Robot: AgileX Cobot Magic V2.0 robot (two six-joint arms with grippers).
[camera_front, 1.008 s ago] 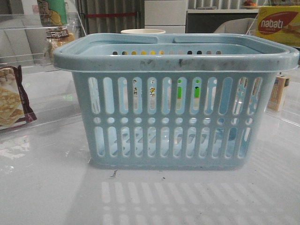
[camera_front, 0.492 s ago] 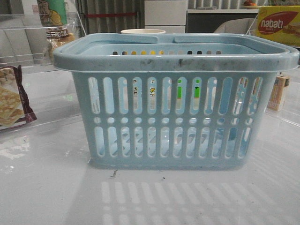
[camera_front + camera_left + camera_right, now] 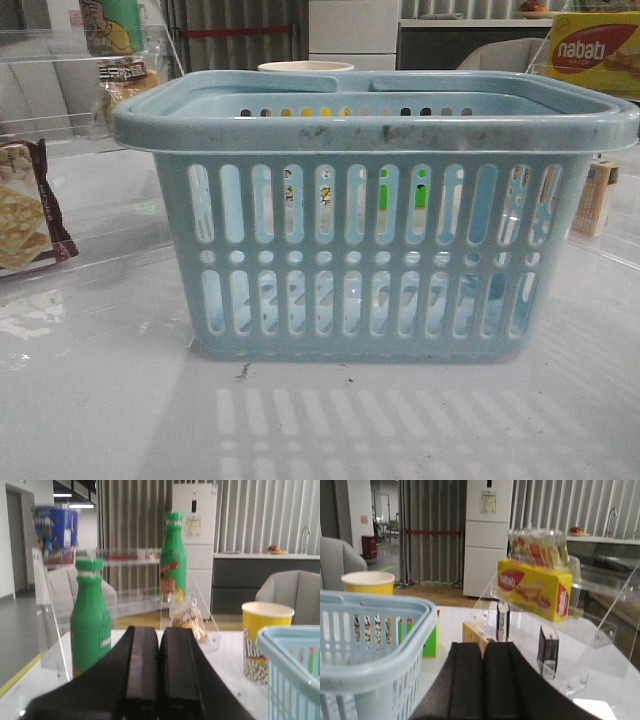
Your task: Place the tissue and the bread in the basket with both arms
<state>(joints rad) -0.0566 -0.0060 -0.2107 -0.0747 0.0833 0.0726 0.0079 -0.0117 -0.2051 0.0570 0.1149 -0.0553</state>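
The light-blue basket (image 3: 375,250) stands mid-table; its rim also shows in the left wrist view (image 3: 295,650) and the right wrist view (image 3: 375,625). The bread (image 3: 125,85), golden-brown in a clear wrapper, sits on a clear shelf at the far left and shows beyond my left gripper (image 3: 160,642) as well (image 3: 190,622). The tissue, a small dark pack (image 3: 547,647), stands on a clear rack beyond my right gripper (image 3: 482,652). Both grippers are shut and empty. Neither shows in the front view.
A maroon-edged cracker packet (image 3: 25,215) lies at the left. Two green bottles (image 3: 90,617) and a yellow cup (image 3: 265,640) stand near the bread. A yellow Nabati box (image 3: 535,587), a black-and-white pack (image 3: 502,622) and a wooden box (image 3: 475,635) are on the right.
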